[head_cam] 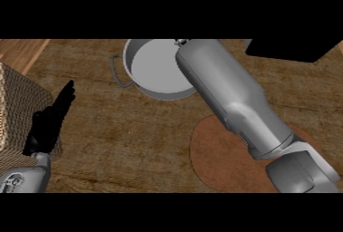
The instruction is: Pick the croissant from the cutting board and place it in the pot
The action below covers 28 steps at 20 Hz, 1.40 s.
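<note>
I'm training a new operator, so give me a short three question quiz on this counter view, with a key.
1. True or false: the right forearm reaches across the pot.
2. Which hand rests open at the view's left edge, fingers up? A) left B) right
3. Fill in: the brown round board lies partly under the right ____.

Key
1. True.
2. A, the left hand. The right hand is hidden past the pot's rim.
3. Forearm. No croissant shows.
</note>
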Each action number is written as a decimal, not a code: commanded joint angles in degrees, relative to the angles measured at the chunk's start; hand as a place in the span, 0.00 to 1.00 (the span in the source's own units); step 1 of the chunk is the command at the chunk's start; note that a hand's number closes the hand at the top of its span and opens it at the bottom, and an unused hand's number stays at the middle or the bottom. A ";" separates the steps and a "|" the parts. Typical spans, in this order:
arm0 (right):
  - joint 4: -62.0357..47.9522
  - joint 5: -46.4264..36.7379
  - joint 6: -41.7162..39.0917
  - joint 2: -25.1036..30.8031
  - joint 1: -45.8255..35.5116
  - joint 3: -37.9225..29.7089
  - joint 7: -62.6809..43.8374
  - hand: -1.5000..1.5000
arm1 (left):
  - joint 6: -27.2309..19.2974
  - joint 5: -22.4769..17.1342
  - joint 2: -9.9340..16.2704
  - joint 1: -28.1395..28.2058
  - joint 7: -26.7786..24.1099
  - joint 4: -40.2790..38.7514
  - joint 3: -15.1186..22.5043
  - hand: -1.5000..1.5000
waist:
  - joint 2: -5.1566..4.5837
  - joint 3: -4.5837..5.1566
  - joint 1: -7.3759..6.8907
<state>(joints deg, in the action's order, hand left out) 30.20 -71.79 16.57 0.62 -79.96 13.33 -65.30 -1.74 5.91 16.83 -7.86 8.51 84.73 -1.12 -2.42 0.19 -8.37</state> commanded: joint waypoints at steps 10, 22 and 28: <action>-10.95 2.80 16.38 0.25 2.34 -10.68 0.20 0.00 | -0.80 0.26 -0.09 1.00 -0.97 -0.03 -0.96 0.50 | -0.74 -0.16 1.36; -10.68 4.13 34.80 -0.59 3.64 -14.68 11.48 0.00 | -0.06 0.24 -0.36 0.96 -1.51 1.13 -0.26 0.50 | -0.80 -0.21 0.21; -6.40 5.07 48.29 -0.59 3.13 -16.82 13.54 0.00 | 0.11 -0.63 0.73 1.27 -1.03 0.56 -2.20 0.50 | 0.07 -0.20 1.28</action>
<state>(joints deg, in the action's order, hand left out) 22.50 -67.46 53.48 0.52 -77.33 -2.66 -51.16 -1.47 5.54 17.18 -6.36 7.37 85.48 -2.45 -2.80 -0.01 -7.68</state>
